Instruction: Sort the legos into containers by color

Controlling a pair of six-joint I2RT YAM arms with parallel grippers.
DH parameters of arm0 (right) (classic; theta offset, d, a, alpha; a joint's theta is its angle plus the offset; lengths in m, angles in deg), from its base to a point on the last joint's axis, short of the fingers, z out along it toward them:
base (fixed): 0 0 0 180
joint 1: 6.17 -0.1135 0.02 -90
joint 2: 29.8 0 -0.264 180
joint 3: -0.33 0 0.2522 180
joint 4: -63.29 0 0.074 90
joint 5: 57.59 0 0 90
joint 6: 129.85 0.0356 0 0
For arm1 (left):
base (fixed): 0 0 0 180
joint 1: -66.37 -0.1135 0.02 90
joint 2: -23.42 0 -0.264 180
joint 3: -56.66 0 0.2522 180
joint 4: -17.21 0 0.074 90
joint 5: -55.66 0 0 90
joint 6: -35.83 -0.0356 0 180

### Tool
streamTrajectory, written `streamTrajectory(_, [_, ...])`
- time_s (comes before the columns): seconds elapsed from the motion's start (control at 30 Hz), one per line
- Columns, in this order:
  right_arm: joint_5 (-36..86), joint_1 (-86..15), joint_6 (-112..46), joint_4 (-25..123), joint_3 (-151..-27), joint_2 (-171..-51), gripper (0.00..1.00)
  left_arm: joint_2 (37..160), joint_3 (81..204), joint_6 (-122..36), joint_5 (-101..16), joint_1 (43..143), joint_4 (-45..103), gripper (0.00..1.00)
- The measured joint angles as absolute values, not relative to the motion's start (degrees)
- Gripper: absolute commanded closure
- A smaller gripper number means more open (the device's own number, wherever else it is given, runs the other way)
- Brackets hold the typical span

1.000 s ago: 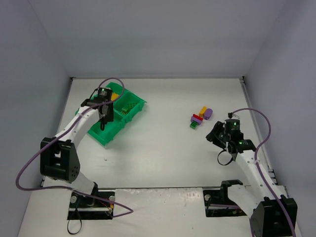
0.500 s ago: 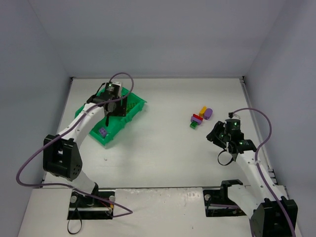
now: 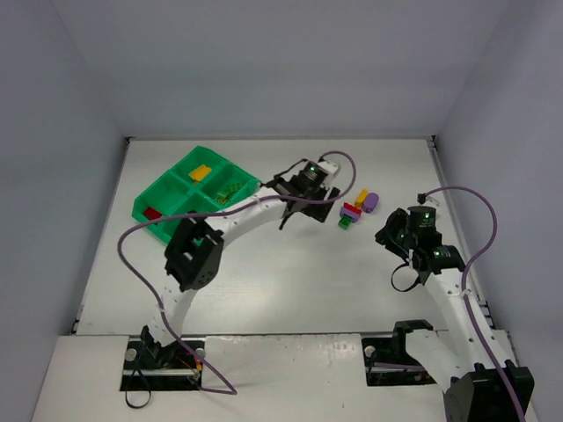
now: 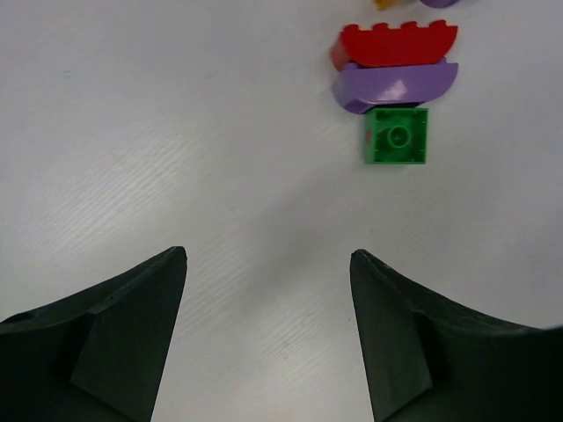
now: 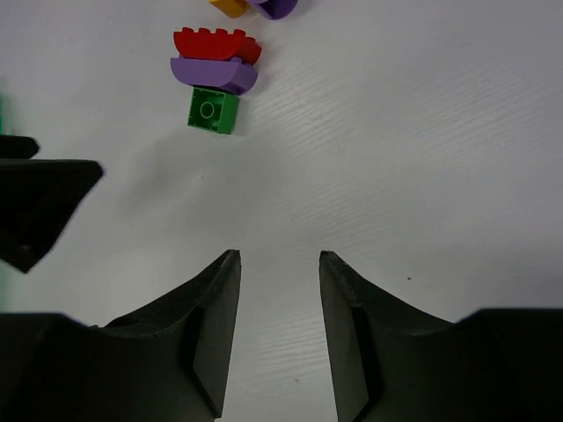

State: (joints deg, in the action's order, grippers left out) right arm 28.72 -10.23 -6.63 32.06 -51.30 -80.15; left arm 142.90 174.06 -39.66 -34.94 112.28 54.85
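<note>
Left fingers (image 4: 123, 343) apart; legos (image 3: 201, 173) in tray (image 3: 176, 186)

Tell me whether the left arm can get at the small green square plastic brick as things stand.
Probably yes. The left gripper hangs open short of the green square brick, with only bare table between them. The purple curved brick touches its far side and may crowd the grip.

My left arm swung off the green tray (image 3: 176, 185) and reached right across the surface (image 3: 264, 281). That brought my left tool (image 4: 268, 255) to hang just short of the loose legos (image 3: 354, 209), with the green brick (image 4: 396, 136) nearest ahead of it. Its jaws spread from narrow to wide, with nothing between them. My right tool (image 5: 279, 255) edged slightly away from its base.
</note>
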Motion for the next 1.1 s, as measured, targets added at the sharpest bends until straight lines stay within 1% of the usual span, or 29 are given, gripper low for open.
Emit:
streamTrajectory(0.13, [29.4, -10.2, -6.6, 30.7, -51.6, -79.6, 0.62, 152.1, 179.8, -39.6, -35.7, 116.4, 54.8, 0.31])
streamTrajectory(0.27, [29.9, -9.9, -6.7, 29.3, -52.2, -78.9, 0.62, 157.6, 183.8, -39.4, -36.1, 118.9, 54.6, 0.31])
streamTrajectory(0.63, [30.1, -9.9, -6.7, 27.9, -53.2, -78.4, 0.62, 165.2, 191.0, -38.5, -35.1, 119.3, 49.0, 0.31])
streamTrajectory(0.67, [30.1, -9.9, -6.7, 27.8, -53.3, -78.4, 0.62, 165.8, 191.7, -38.5, -34.5, 119.3, 48.5, 0.46])
streamTrajectory(0.7, [30.1, -9.9, -6.7, 27.7, -53.3, -78.4, 0.62, 166.9, 193.0, -38.5, -33.8, 119.3, 47.4, 0.47])
streamTrajectory(0.77, [30.1, -9.9, -6.7, 27.6, -53.4, -78.4, 0.62, 167.3, 193.5, -38.2, -33.2, 119.3, 47.3, 0.66])
streamTrajectory(0.8, [30.1, -9.9, -6.7, 27.5, -53.4, -78.4, 0.62, 167.4, 193.6, -38.0, -33.0, 119.3, 47.2, 0.80])
streamTrajectory(0.9, [30.1, -9.9, -6.7, 27.3, -53.6, -78.4, 0.62, 167.4, 193.3, -37.9, -32.6, 119.3, 47.1, 0.99])
streamTrajectory(0.97, [30.1, -9.9, -6.7, 27.3, -53.6, -78.4, 0.62, 166.5, 191.4, -37.5, -32.3, 119.3, 45.4, 1.00])
streamTrajectory(1.1, [30.1, -9.9, -6.7, 27.3, -53.6, -78.4, 0.62, 160.6, 182.1, -37.4, -31.9, 119.2, 44.5, 1.00])
